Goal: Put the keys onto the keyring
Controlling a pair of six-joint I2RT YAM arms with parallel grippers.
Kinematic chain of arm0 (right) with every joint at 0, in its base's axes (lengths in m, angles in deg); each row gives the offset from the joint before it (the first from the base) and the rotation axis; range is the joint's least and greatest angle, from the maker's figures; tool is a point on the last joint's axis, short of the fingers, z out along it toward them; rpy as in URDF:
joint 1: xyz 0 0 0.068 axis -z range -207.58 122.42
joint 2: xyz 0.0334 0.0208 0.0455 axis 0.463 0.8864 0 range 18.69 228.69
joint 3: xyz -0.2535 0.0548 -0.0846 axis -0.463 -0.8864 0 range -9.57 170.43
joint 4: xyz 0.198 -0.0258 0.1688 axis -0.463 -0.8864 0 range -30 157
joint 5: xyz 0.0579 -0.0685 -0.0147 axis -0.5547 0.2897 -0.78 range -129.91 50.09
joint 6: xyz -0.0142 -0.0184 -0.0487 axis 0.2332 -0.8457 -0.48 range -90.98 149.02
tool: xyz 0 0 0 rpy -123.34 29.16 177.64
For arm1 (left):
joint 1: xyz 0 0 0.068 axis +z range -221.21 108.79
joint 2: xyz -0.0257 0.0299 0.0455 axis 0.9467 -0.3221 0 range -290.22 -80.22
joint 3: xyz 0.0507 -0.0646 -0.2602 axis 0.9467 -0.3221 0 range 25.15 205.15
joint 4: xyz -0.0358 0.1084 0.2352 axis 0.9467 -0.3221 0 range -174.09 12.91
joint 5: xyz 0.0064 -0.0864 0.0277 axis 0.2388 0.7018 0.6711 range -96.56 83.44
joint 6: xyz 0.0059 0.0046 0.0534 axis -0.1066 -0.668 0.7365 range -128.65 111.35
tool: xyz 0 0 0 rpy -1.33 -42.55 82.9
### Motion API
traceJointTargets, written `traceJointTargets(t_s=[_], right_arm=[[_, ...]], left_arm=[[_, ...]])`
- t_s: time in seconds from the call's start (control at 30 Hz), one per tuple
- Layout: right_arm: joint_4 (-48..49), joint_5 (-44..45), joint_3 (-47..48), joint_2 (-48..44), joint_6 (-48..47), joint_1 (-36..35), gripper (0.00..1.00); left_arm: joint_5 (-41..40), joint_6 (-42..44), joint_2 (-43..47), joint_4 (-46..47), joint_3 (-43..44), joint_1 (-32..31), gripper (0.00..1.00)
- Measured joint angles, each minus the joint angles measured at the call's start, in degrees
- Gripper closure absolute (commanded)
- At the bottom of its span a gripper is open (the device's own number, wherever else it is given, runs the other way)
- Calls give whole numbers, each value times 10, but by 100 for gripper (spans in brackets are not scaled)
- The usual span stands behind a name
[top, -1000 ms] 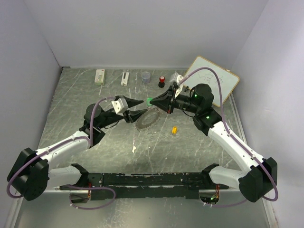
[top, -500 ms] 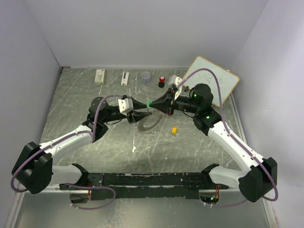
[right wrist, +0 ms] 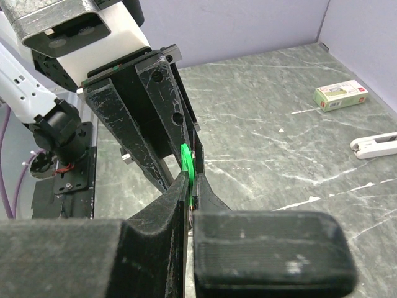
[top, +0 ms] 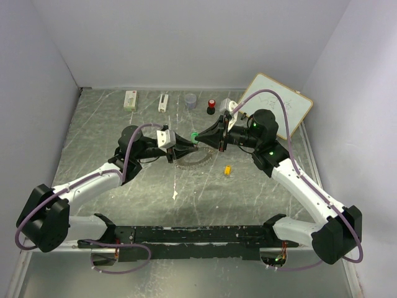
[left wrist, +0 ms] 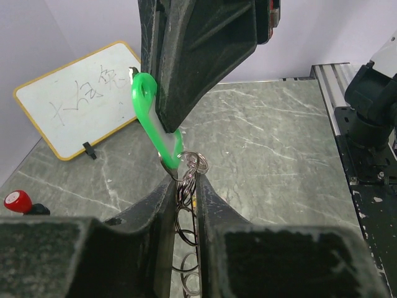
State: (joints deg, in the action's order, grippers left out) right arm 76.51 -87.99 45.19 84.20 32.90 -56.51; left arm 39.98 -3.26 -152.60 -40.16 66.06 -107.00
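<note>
My right gripper is shut on the bright green key, holding it on edge above the table. In the left wrist view the green key hangs from the right fingers, its lower end touching the keyring. My left gripper is shut on the keyring, whose small silvery rings stand between its fingers. From above, the left gripper meets the right one tip to tip, and the keyring curves below them. The yellow-orange key lies loose on the table to the right.
A whiteboard leans at the back right. Along the back edge stand a red-topped black knob, a small grey cup, a white clip and a small box. Grey walls enclose the table.
My left gripper has moved right to meet the right gripper and has closed on the keyring's rim. The right gripper has held the green key nearly still.
</note>
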Motion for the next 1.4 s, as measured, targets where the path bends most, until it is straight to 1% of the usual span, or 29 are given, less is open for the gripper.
traceJointTargets(t_s=[0.07, 0.27, 0.3, 0.33, 0.4, 0.47, 0.53, 0.57, 0.6, 0.63, 0.67, 0.97, 1.1, 1.2, 1.3, 1.4], right_arm=[[0, 1, 0, 0, 0, 0, 100], [0, 6, 0, 0, 5, 7, 100], [0, 7, 0, 0, 7, 11, 100], [0, 8, 0, 0, 8, 13, 100], [1, 10, 0, 0, 12, 16, 100], [5, 10, 0, 0, 13, 18, 100], [5, 10, 0, -1, 15, 20, 100], [5, 10, 0, -1, 16, 21, 100], [5, 10, 0, -1, 16, 21, 100], [5, 9, 0, -1, 17, 21, 100], [5, 9, 0, -1, 17, 21, 100], [5, 21, 0, -2, 26, 23, 100], [14, 64, -16, -16, 47, 25, 100], [38, 99, -45, -30, 75, 25, 100], [82, 129, -84, -39, 108, 25, 100], [127, 149, -121, -38, 140, 26, 100]], left_arm=[[0, 0, 0, 0, 0, 0, 77], [-7, 3, 3, -5, 0, 0, 71], [-10, 3, 4, -6, 0, 0, 70], [-12, 4, 5, -7, 0, 0, 65], [-15, 5, 8, -11, 0, 0, 65], [-17, 5, 10, -17, 0, 0, 69], [-21, 6, 11, -19, 0, 0, 70], [-23, 6, 12, -19, 0, 0, 73], [-24, 7, 12, -19, 0, 0, 83], [-26, 6, 12, -19, 0, 0, 90], [-28, 6, 12, -19, 0, 0, 93], [-51, -3, 12, -5, 0, 1, 93], [-99, -22, 20, 19, -13, 1, 93], [-154, -46, 38, 46, -33, -1, 93], [-205, -75, 47, 75, -52, 0, 93], [-238, -104, 47, 93, -63, 0, 93]])
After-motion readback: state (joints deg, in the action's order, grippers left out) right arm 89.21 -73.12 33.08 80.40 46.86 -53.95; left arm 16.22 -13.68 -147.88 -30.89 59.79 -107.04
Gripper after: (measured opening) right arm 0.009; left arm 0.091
